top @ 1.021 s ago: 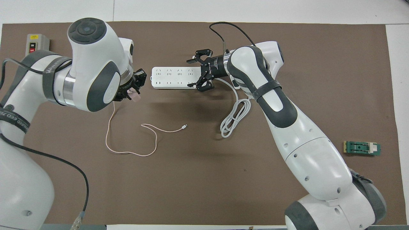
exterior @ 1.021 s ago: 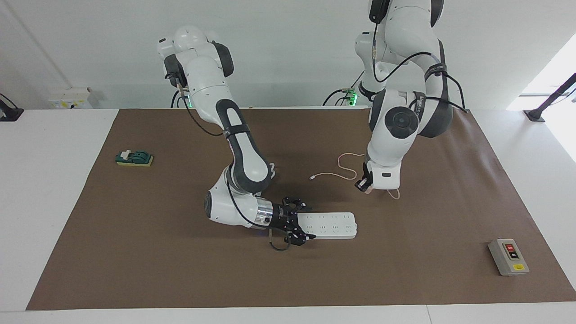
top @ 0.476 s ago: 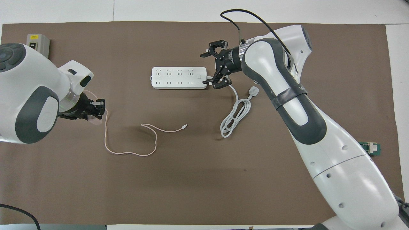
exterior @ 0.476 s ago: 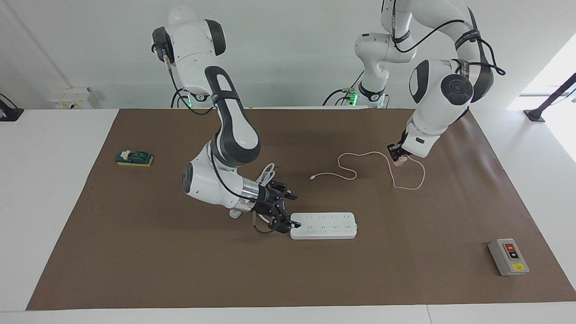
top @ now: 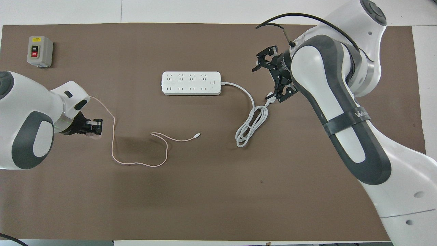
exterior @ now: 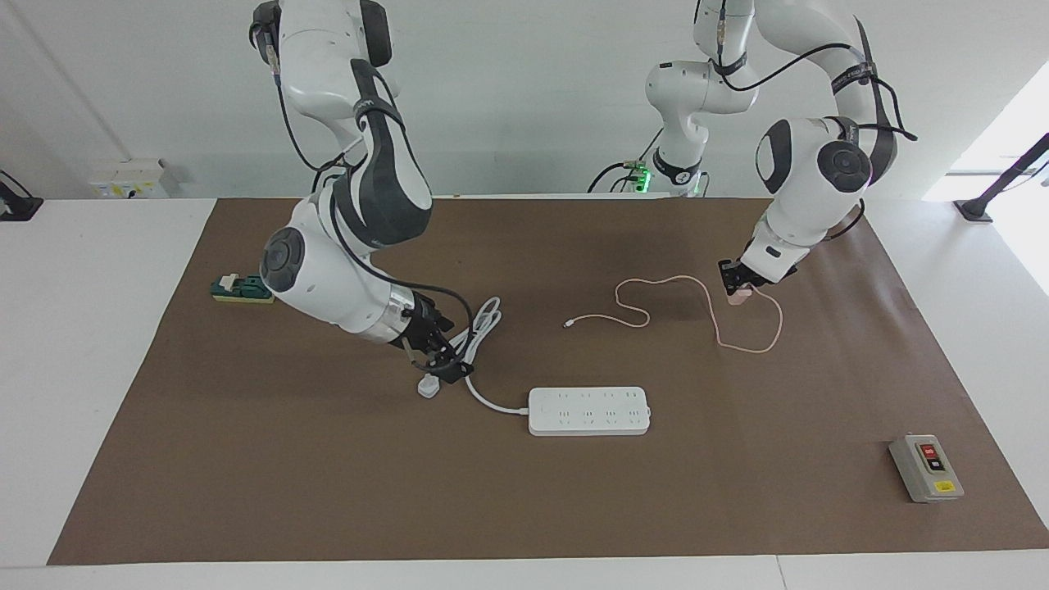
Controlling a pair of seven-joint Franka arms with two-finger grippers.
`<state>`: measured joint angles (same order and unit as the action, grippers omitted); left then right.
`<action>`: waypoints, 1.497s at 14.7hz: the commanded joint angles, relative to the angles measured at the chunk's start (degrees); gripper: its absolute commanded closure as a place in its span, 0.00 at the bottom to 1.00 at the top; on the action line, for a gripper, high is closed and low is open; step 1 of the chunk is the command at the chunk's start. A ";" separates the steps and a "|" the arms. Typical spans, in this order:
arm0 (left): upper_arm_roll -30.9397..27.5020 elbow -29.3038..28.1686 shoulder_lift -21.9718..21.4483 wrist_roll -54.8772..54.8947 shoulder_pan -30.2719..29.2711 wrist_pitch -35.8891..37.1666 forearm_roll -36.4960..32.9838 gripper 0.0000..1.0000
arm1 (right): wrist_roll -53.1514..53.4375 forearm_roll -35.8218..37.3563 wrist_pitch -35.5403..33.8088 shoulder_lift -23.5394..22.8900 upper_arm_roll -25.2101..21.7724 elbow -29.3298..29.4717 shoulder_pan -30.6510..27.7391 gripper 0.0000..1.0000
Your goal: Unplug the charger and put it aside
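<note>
The pale pink charger (exterior: 738, 297) is out of the white power strip (exterior: 590, 410). It is gripped in my left gripper (exterior: 736, 287), low over the mat toward the left arm's end of the table. Its thin pink cable (exterior: 656, 281) loops across the mat from there, and its free end (exterior: 567, 324) lies nearer the robots than the strip. In the overhead view my left gripper (top: 93, 125) hides most of the charger, while the cable (top: 136, 163) and strip (top: 191, 83) show. My right gripper (exterior: 445, 351) is open and empty, raised over the strip's own white plug (exterior: 429, 387).
The strip's thick white cord (top: 251, 126) lies coiled on the brown mat, under my right gripper (top: 268, 81). A grey switch box (exterior: 926, 468) sits far from the robots at the left arm's end. A green block (exterior: 244, 288) sits at the right arm's end.
My left gripper carried the charger away from the strip toward the left arm's end, dragging the cable. My right gripper let go of the strip's end and drew back over the white plug.
</note>
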<state>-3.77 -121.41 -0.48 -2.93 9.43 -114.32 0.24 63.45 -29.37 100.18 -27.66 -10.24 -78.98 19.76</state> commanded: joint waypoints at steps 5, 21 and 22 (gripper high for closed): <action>0.52 -5.06 -3.65 5.64 -8.00 -3.10 -0.86 0.00 | -35.00 19.32 -10.17 9.71 -0.22 -2.93 -7.71 0.00; 0.78 22.08 -3.39 3.46 -11.72 20.19 -0.86 0.00 | -71.19 31.65 -16.86 31.42 0.75 -13.02 -18.61 0.00; 0.95 23.57 -2.77 3.28 -11.63 21.23 -0.77 0.00 | -71.10 31.74 -16.51 31.78 1.01 -13.73 -18.79 0.00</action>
<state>-3.29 -100.99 -4.39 2.17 -2.62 -95.68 0.24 -6.85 1.39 81.91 0.57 -10.87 -86.76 2.20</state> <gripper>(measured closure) 0.000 0.000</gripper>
